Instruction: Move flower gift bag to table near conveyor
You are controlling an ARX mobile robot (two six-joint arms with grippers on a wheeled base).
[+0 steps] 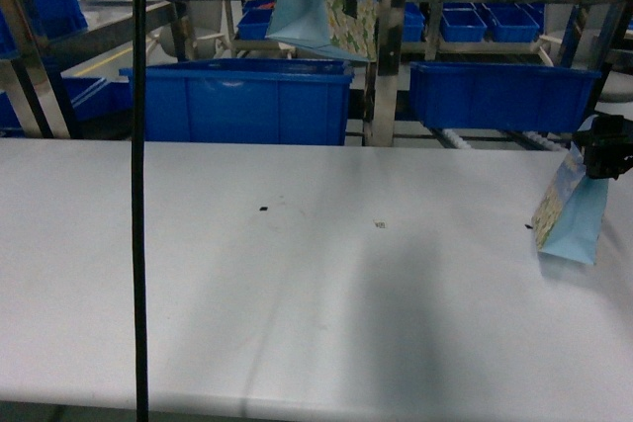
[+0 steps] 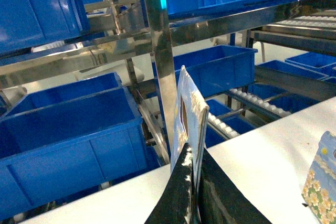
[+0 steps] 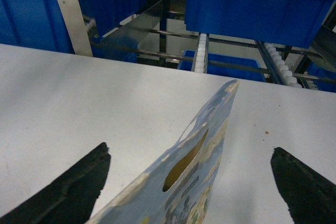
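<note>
A light blue flower gift bag (image 1: pixel 326 2) hangs high in front of the steel conveyor (image 1: pixel 381 76), above the white table (image 1: pixel 297 284). In the left wrist view my left gripper (image 2: pixel 194 150) is shut on this bag's (image 2: pixel 188 114) edge, with both black fingers pressed flat against it. A second flower bag (image 1: pixel 572 210) stands tilted on the table's right side. My right gripper (image 1: pixel 605 150) is at its top. In the right wrist view that gripper (image 3: pixel 190 148) is open, its fingers (image 3: pixel 73 184) wide apart on both sides of the bag (image 3: pixel 194 182) and not touching it.
Blue plastic bins (image 1: pixel 242 101) sit on the conveyor lanes just behind the table's far edge, with more on the upper levels (image 2: pixel 37 3). White rollers (image 3: pixel 202 51) show between them. A black cable (image 1: pixel 139 195) hangs down the left of the head view.
</note>
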